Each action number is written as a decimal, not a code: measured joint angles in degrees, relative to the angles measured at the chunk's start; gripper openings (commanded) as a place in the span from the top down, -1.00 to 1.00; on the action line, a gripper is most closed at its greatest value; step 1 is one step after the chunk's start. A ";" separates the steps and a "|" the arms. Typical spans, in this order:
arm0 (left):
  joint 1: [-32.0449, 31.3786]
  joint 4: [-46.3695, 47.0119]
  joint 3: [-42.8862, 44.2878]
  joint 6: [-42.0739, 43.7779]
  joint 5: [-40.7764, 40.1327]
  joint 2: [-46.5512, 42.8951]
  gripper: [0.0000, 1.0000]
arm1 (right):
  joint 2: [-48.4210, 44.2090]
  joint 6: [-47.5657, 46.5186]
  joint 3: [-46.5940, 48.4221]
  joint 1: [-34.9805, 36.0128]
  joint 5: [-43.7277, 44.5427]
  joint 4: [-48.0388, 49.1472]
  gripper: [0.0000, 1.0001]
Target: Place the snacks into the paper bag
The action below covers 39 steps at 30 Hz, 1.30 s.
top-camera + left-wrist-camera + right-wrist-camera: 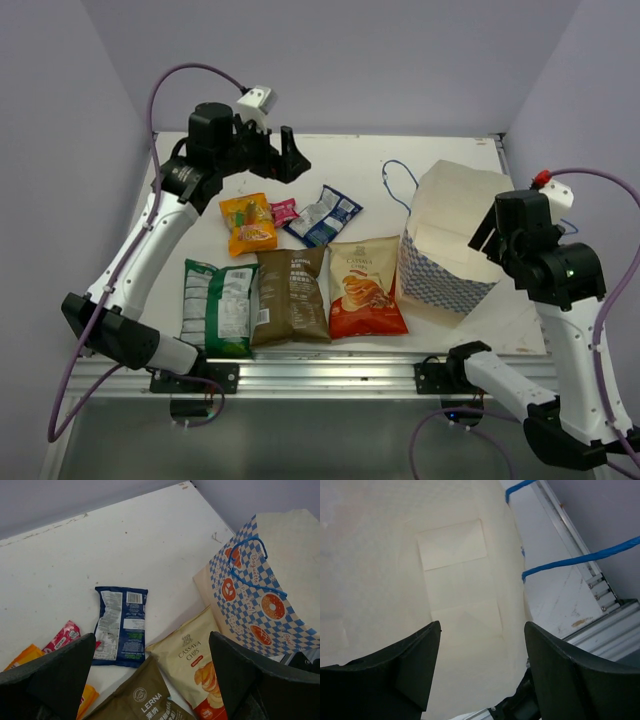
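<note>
That blue-white crinkly foil packet [121, 625] looks light, slippery, crushable: pinch its sealed end seam. Your left gripper [152, 647] & right gripper [482, 630]: both spread, empty.

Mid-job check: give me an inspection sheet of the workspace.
Surface: white table, scuffed.
Job's things: all outside the paper bag: green-white bag, brown bag, red-orange bag near; orange packet, pink packet, blue-white packet farther.
Clutter: nothing seen.
Grippers: left gripper open, empty, raised beyond the packets; right gripper open, empty, over the paper bag.
Cables: purple cables loop off both arms; blue cord handles beside the bag.
Surroundings: lavender walls.
</note>
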 measured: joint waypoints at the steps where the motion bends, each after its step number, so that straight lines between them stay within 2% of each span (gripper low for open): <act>1: 0.00 0.24 -0.37 0.00 0.42 0.02 -1.00 | -0.15 0.00 -0.96 -1.05 0.57 0.15 -0.46; 5: 0.00 1.14 -2.47 0.15 1.57 0.02 -1.00 | -0.61 -0.22 -4.35 -3.21 3.34 -0.02 -0.50; 14: 0.00 1.33 -4.48 1.07 2.21 0.13 -1.00 | -1.03 -0.28 -5.22 -3.78 6.82 -0.04 -0.52; 17: 0.00 1.60 -4.48 1.20 2.27 0.39 -1.00 | -1.09 -0.09 -7.06 -3.78 7.82 -0.11 -0.33; 18: 0.00 1.62 -4.48 1.25 2.25 0.46 -1.00 | -1.11 -0.02 -7.58 -3.78 7.93 -0.15 -0.12; 19: 0.00 1.62 -4.48 1.31 2.23 0.57 -0.99 | -1.09 -0.15 -8.07 -3.78 8.17 -0.17 0.01; 20: 0.00 1.62 -4.48 1.44 2.21 0.68 -0.94 | -1.01 -0.22 -8.41 -3.78 8.26 -0.17 0.20; 21: 0.00 1.62 -4.48 1.44 2.19 0.79 -0.82 | -0.90 -0.35 -8.70 -3.78 8.37 -0.15 0.49; 23: 0.00 1.66 -4.50 1.42 2.16 1.07 -0.59 | -0.85 -0.66 -9.11 -3.78 8.76 -0.17 0.86; 24: 0.00 1.84 -4.59 1.22 2.21 1.25 -0.19 | -0.85 -0.90 -9.20 -3.80 8.98 -0.17 1.00; 26: 0.00 2.78 -5.07 0.66 2.38 1.62 0.12 | -0.59 -1.27 -9.27 -3.80 9.20 -0.11 1.00; 27: 0.00 3.41 -5.66 0.09 2.64 1.81 0.17 | -0.57 -1.49 -9.40 -3.80 9.25 -0.09 1.00; 31: -0.28 6.54 -11.04 -2.71 2.56 2.16 0.05 | 0.24 -2.89 -10.36 -3.80 9.22 -0.04 1.00; 32: -0.55 7.41 -13.22 -3.63 2.16 2.10 -0.02 | 0.46 -3.15 -10.47 -3.80 9.22 0.02 1.00; 33: -0.96 8.00 -15.37 -4.61 1.68 2.10 -0.30 | 0.79 -3.54 -10.54 -3.80 9.20 0.11 1.00; 39: -6.49 12.79 -27.87 -12.24 -0.13 2.16 -0.68 | 1.27 -4.50 -10.80 -3.80 9.14 0.37 1.00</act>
